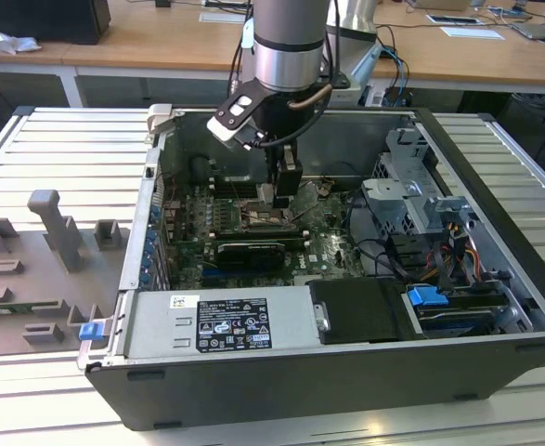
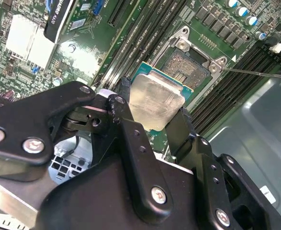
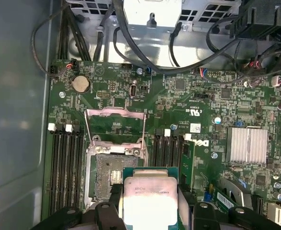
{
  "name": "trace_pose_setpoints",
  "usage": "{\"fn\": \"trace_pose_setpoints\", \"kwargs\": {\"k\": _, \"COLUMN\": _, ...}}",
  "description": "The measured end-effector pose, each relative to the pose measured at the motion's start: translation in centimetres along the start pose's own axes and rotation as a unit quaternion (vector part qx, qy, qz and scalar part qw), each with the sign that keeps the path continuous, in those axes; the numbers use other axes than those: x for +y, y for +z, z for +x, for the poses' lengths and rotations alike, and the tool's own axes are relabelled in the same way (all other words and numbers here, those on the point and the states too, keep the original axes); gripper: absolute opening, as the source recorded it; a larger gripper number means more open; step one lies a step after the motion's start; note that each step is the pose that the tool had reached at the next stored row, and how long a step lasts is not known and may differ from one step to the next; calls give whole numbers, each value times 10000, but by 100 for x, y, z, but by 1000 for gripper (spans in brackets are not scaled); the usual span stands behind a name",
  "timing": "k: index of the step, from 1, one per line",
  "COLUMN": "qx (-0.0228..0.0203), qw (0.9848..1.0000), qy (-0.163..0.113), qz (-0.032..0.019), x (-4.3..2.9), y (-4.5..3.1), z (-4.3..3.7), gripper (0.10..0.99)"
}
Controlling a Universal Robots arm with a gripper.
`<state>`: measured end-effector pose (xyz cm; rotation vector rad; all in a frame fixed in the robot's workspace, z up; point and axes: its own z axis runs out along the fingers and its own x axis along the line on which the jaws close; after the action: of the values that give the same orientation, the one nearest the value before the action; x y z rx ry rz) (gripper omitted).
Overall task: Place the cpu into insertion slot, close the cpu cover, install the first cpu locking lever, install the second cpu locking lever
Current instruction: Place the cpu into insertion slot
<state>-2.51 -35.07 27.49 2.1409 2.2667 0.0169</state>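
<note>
Robotics lab bench setup: open PC case (image 1: 253, 390) under the hand (image 1: 287, 192), slotted aluminium desk (image 1: 58, 139), grey fixture blocks (image 1: 54, 223) beside it, wooden desks (image 1: 161, 39) with papers (image 1: 472, 32) beyond.

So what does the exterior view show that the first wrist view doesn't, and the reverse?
Exterior view: the open computer case, the arm reaching in, a grey fixture plate on the exterior view's left. First wrist view: the cpu cover swung open, a coin battery, a heatsink. Shared: the motherboard, and the gripper holding the cpu by the empty insertion slot.
</note>
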Motion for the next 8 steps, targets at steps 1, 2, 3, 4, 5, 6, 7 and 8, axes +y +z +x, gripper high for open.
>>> {"fn": "trace_pose_setpoints", "kwargs": {"k": 1, "qx": -1, "qw": 10000, "qy": 8, "qz": 0, "x": 0, "y": 1, "z": 0, "gripper": 541}}
{"fn": "trace_pose_setpoints", "kwargs": {"k": 2, "qx": 0, "qw": 10000, "qy": 20, "qz": 0, "x": 0, "y": 5, "z": 0, "gripper": 541}}
{"fn": "trace_pose_setpoints", "kwargs": {"k": 3, "qx": -1, "qw": 10000, "qy": 20, "qz": -2, "x": 0, "y": 9, "z": 0, "gripper": 541}}
{"fn": "trace_pose_setpoints", "kwargs": {"k": 4, "qx": -8, "qw": 10000, "qy": 19, "qz": -2, "x": 0, "y": 21, "z": 0, "gripper": 541}}
{"fn": "trace_pose_setpoints", "kwargs": {"k": 5, "qx": -9, "qw": 10000, "qy": 20, "qz": -2, "x": -1, "y": 35, "z": 2, "gripper": 541}}
{"fn": "trace_pose_setpoints", "kwargs": {"k": 6, "qx": -9, "qw": 10000, "qy": 20, "qz": -2, "x": -1, "y": 53, "z": 3, "gripper": 541}}
{"fn": "trace_pose_setpoints", "kwargs": {"k": 7, "qx": -8, "qw": 10000, "qy": 20, "qz": -2, "x": -2, "y": 70, "z": 3, "gripper": 541}}
{"fn": "trace_pose_setpoints", "kwargs": {"k": 8, "qx": -9, "qw": 10000, "qy": 23, "qz": -2, "x": -2, "y": 90, "z": 3, "gripper": 541}}
